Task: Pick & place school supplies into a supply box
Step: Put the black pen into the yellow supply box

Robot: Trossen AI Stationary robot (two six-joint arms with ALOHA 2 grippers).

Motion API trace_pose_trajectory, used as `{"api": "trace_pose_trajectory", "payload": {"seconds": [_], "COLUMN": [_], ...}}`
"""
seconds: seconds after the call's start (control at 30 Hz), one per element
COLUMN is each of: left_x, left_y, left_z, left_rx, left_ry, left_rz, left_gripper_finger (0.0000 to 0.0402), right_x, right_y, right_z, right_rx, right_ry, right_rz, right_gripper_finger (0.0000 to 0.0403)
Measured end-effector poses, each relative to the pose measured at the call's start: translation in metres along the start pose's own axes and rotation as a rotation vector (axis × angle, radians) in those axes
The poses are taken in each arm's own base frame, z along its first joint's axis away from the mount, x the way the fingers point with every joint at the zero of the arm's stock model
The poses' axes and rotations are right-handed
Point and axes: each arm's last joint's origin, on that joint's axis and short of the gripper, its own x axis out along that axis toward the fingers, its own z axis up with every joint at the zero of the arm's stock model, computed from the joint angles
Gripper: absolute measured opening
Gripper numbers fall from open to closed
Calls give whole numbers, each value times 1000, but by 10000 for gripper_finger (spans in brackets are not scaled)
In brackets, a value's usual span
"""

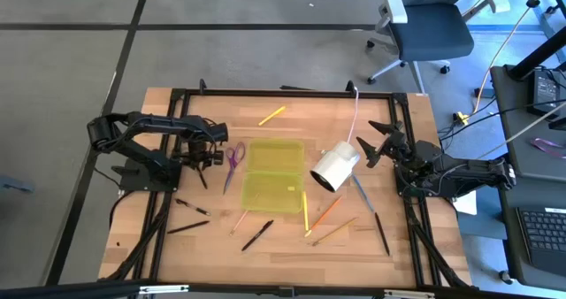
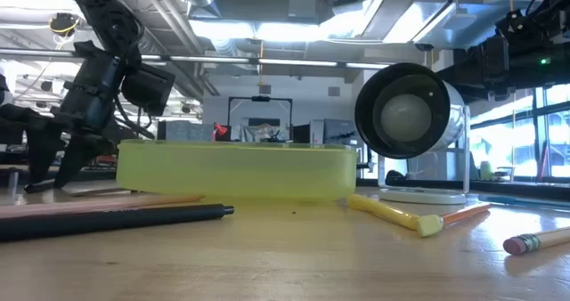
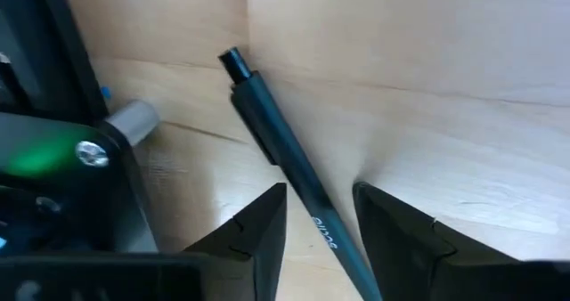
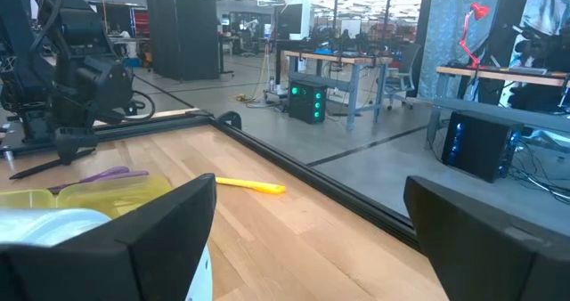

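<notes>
My left gripper (image 1: 202,164) points down at the table's left, left of the purple-handled scissors (image 1: 234,155). It is open, and its fingers (image 3: 258,225) stand on either side of a black pen (image 3: 276,141) that lies flat on the wood; the pen also shows in the high view (image 1: 202,179). The translucent yellow-green supply box (image 1: 272,177) rests on the table's middle. My right gripper (image 1: 376,142) is wide open and empty at the right, next to the white cylinder on a cord (image 1: 336,166). Other pens and pencils lie scattered near the front.
A yellow marker (image 1: 272,115) lies beyond the box. Black pens (image 1: 257,235), a yellow pen (image 1: 305,210), an orange pencil (image 1: 327,210), a blue-grey pen (image 1: 363,193) and a black pen (image 1: 381,233) lie toward the near edge. A black frame (image 1: 168,140) borders the table.
</notes>
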Motion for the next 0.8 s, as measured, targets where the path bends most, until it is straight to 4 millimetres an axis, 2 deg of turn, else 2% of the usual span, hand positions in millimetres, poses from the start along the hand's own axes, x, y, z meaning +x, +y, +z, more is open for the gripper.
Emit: {"api": "trace_pose_trajectory", "payload": {"seconds": [0.4, 0.8], "left_x": [0, 0], "left_y": [-5, -6], "left_z": [1, 2], "left_rx": [156, 598], "left_ry": [-5, -34], "left_rz": [-50, -50], "left_gripper_finger": [83, 55], "right_x": [0, 0], "right_y": [0, 0], "right_z": [0, 0], "right_rx": [0, 0], "right_ry": [0, 0], "right_rz": [0, 0], "right_gripper_finger": [364, 364]}}
